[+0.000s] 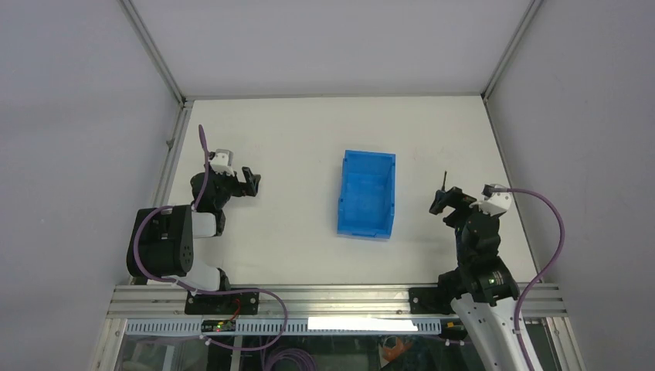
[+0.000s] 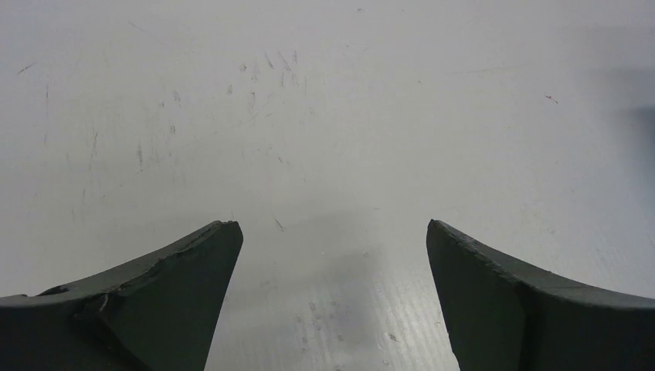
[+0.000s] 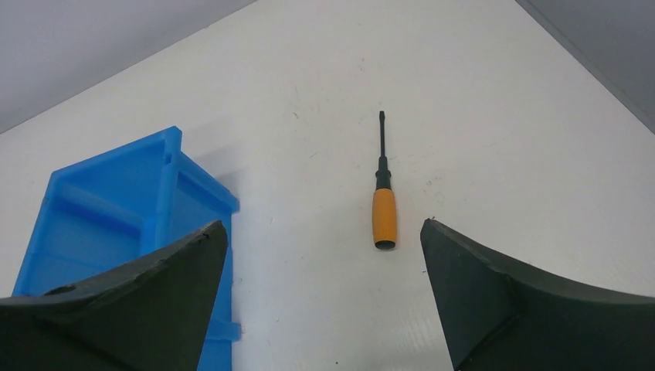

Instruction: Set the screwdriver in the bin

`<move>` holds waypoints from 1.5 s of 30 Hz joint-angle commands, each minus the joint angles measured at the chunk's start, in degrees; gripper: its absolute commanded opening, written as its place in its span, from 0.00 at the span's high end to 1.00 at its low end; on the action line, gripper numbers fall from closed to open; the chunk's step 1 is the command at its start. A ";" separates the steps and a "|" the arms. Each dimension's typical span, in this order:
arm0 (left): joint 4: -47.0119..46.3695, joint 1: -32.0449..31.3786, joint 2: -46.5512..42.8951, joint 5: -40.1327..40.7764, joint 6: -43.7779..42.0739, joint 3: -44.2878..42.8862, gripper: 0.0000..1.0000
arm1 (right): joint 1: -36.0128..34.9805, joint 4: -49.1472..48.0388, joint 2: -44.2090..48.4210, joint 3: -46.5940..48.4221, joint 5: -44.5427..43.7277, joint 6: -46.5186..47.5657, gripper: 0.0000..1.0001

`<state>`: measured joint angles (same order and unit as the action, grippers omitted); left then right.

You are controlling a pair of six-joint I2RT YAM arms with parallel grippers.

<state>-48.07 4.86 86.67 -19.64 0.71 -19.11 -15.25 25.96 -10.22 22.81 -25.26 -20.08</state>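
- The screwdriver [image 3: 384, 209] lies on the counter [image 3: 479, 116], at 12 o'clock from the open right jaws.
- The bin [image 3: 166, 182] sits at its 9 o'clock.
- Left jaws open, empty.

Even, bright light; soft shadows.

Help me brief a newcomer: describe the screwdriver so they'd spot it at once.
Find the central blue bin. To its right, ahead of the right gripper, lies the screwdriver. It is the only small loose item: orange handle, thin black shaft.
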 commanded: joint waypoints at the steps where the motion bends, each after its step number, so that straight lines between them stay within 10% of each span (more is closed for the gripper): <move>1: -4.40 -0.38 0.04 -1.11 -0.01 -0.05 0.01 | 0.08 -2.07 -3.13 4.18 -5.11 -1.98 0.01; 10: -4.39 -0.38 0.07 -1.10 -0.01 -0.05 0.01 | 0.13 -5.27 -13.44 18.13 4.14 3.73 0.03; 15: -4.40 -0.38 0.02 -1.15 -0.01 -0.05 0.01 | 0.88 11.82 -36.29 39.37 -2.60 3.15 0.02; 20: -4.41 -0.38 0.06 -1.15 -0.01 -0.05 0.01 | 10.56 31.55 -60.46 55.92 12.24 2.74 0.01; 29: -4.40 -0.38 0.07 -1.18 -0.01 -0.06 0.01 | 16.88 30.59 -86.55 52.00 23.53 5.17 0.19; 40: -4.40 -0.38 0.03 -1.15 0.00 -0.05 0.01 | 20.87 21.02 -96.14 45.14 20.73 6.14 0.30; 45: -4.40 -0.38 0.06 -1.17 -0.01 -0.05 0.01 | 20.76 22.21 -97.99 46.51 21.25 8.54 0.50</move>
<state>-48.07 4.86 86.67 -19.66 0.71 -19.11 5.48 50.26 -105.49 68.82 -2.66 -14.50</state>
